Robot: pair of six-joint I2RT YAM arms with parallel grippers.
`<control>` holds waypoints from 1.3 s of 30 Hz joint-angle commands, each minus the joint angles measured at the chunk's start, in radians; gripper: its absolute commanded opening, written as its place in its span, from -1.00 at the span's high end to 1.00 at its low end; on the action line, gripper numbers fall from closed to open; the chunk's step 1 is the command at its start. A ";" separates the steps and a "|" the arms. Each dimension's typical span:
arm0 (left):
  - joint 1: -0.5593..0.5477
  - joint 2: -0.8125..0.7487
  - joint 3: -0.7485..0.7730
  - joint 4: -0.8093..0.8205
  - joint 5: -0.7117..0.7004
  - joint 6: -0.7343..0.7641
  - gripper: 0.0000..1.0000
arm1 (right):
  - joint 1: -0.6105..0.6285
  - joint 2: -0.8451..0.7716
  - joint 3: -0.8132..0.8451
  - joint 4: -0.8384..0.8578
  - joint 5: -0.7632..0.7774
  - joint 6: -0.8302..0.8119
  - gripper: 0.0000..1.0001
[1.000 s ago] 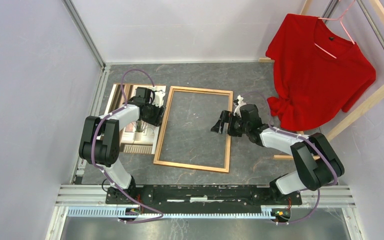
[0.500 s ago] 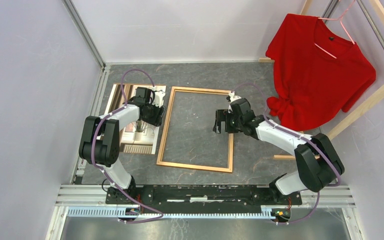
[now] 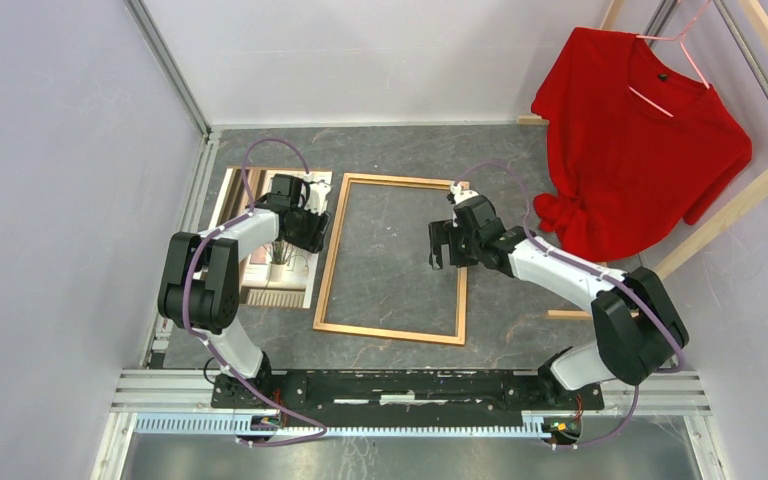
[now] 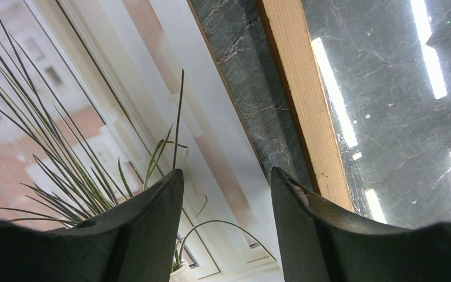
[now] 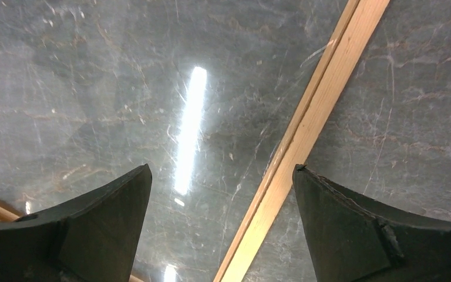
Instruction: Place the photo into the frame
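The frame, thin orange-brown wood, lies flat on the dark marble table in mid view. The photo lies face up just left of it. In the left wrist view the photo shows its spiky plant, with the frame's left rail beside it. My left gripper hangs open over the photo's right edge, holding nothing. My right gripper is open and empty above the frame's right rail, its jaws standing either side of the rail.
A brown backing board shows under the photo's far end. A red shirt hangs on a pale wooden rack at the back right. Grey walls close in the left and back, with a metal rail along the left.
My right gripper has turned almost in place, over the frame's right rail. The frame's near end has slid slightly right. The left arm has not moved.
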 commanded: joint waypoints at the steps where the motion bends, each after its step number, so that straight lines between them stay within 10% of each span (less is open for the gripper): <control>1: -0.008 0.008 -0.025 -0.033 0.018 0.033 -0.26 | 0.006 -0.046 -0.057 0.022 -0.040 0.015 -0.87; 10: -0.007 0.009 -0.022 -0.035 0.016 0.037 -0.26 | 0.072 -0.184 -0.223 0.044 -0.055 0.067 -0.05; 20: -0.018 -0.001 -0.018 -0.043 0.049 0.026 -0.27 | 0.000 -0.232 -0.236 0.018 -0.008 0.032 -0.45; 39: -0.156 0.113 0.093 -0.027 0.041 -0.018 -0.26 | -0.234 -0.275 -0.282 0.096 -0.224 0.024 -0.55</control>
